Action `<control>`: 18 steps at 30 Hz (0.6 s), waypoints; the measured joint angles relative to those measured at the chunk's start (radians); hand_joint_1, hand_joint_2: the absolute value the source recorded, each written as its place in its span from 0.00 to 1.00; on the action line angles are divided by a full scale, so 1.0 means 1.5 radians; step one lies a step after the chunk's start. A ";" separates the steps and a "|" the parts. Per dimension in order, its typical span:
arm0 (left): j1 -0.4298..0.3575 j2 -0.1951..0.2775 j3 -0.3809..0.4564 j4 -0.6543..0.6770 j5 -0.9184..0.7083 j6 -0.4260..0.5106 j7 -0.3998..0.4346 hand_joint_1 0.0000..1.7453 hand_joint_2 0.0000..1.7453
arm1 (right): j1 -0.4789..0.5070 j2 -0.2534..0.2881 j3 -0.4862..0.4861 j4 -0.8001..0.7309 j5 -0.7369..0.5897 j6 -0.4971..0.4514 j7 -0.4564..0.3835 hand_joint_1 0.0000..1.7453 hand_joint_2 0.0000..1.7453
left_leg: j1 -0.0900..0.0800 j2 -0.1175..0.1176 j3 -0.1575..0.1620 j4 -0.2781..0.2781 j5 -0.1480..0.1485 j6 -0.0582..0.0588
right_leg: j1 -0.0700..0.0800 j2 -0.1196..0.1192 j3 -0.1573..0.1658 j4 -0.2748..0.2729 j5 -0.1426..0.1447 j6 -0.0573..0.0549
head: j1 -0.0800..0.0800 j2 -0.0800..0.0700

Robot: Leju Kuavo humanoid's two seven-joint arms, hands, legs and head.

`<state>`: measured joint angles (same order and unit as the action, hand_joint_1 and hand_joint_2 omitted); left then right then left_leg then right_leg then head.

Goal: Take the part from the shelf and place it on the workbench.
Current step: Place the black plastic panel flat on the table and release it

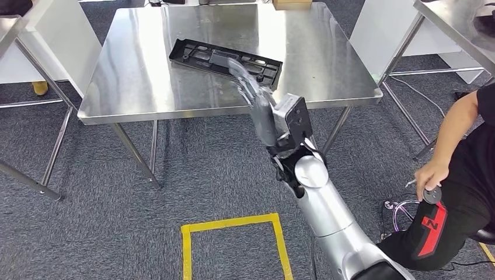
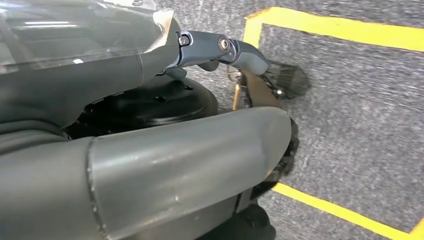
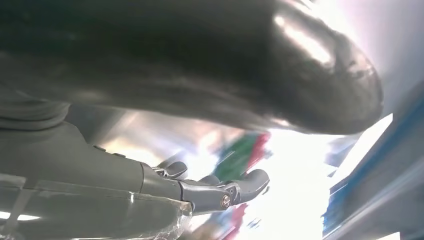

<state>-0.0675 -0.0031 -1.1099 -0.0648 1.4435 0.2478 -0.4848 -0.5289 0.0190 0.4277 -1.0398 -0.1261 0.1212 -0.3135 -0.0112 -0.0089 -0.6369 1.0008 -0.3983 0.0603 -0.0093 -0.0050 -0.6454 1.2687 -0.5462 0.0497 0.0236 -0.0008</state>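
The part, a long flat black plastic tray-like piece, lies at an angle on the steel workbench, near its front middle. My right hand is raised over the bench's front edge, just above the part's near end. It is blurred, its fingers are spread, and it holds nothing. The right wrist view shows the right hand with fingers stretched out and nothing between them and the thumb. My left hand hangs over the carpet with its fingers extended, holding nothing.
A person sits at the right, holding a small black object near floor cables. A yellow taped square marks the carpet in front of the bench. Other steel tables stand at the left and right. A cardboard box sits at the bench's far edge.
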 joint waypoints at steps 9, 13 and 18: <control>0.009 0.006 -0.027 0.020 -0.005 -0.033 -0.004 0.00 0.00 | 0.189 -0.067 -0.123 0.153 0.129 -0.186 0.022 0.00 0.00 | 0.001 -0.005 -0.037 0.019 0.004 -0.024 | 0.005 -0.008 0.124 -0.213 0.021 -0.033 | 0.002 0.000; 0.011 0.013 -0.043 0.021 -0.010 -0.036 -0.001 0.00 0.00 | 0.238 -0.071 -0.162 0.231 0.165 -0.231 0.050 0.00 0.00 | 0.012 0.001 -0.062 0.173 -0.107 -0.041 | 0.002 -0.010 0.093 -0.209 0.048 -0.037 | -0.002 0.000; 0.011 0.031 -0.063 0.015 -0.024 -0.040 -0.007 0.00 0.00 | 0.277 -0.071 -0.189 0.367 0.164 -0.237 0.061 0.00 0.00 | 0.020 0.001 0.058 0.075 -0.065 -0.045 | -0.001 -0.011 0.044 -0.181 0.066 -0.023 | -0.001 0.000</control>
<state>-0.0503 0.0430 -1.2051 -0.0424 1.4073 0.1873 -0.4957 -0.1132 -0.0868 0.1449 -0.4893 0.1197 -0.2338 -0.2226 0.0188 -0.0074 -0.5499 1.1128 -0.4956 -0.0067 -0.0112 -0.0221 -0.5792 0.9975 -0.4479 0.0154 0.0216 -0.0008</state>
